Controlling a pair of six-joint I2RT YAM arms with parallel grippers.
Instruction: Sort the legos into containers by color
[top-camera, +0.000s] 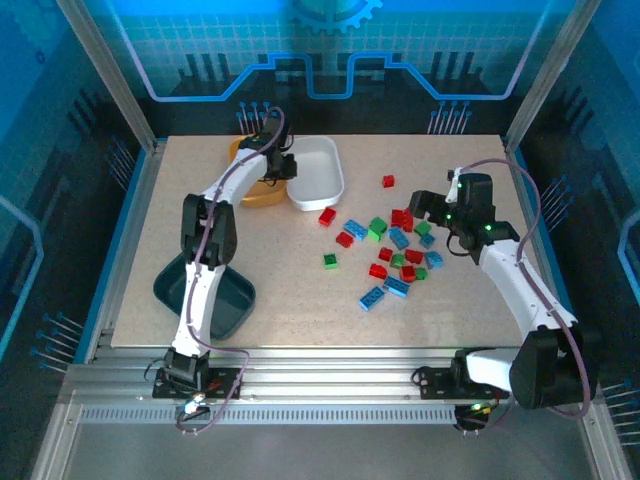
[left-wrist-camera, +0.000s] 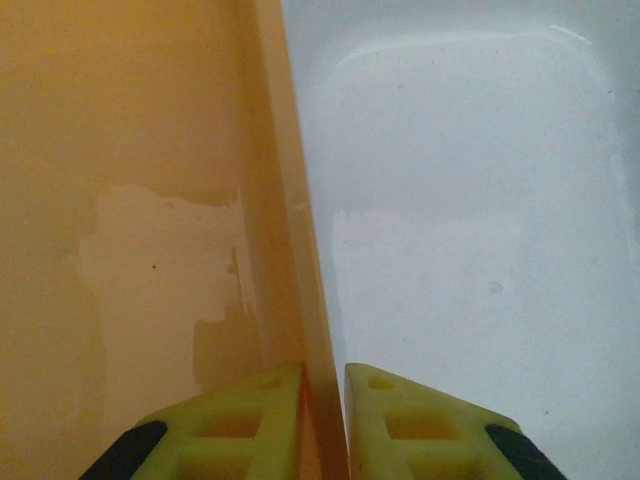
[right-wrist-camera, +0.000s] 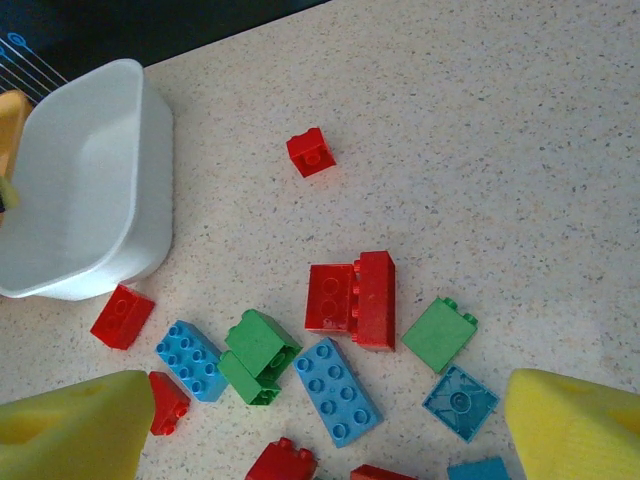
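- A robot lab test cell, not a home or a shop.
- Aluminium frame posts (top-camera: 105, 75) enclose a speckled table (top-camera: 290, 300).
- The blue backdrop (top-camera: 330, 40) is printed with a gear and circuit lines.
- A left arm (top-camera: 205, 240) and a right arm (top-camera: 510, 275) are bolted to slotted metal rails (top-camera: 330, 385).
- Staged props lie on the table: toy bricks (top-camera: 395, 250), an orange tub (top-camera: 255, 193), a white tub (top-camera: 318, 172) and a teal tub (top-camera: 235, 300).

Speckled beige table (top-camera: 300, 300), blue-lit back wall (top-camera: 450, 40) (gear emblem (top-camera: 337, 12)), aluminium frame (top-camera: 105, 65)

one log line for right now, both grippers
left gripper: part open over orange tub wall | right gripper: open over legos | white tub: empty
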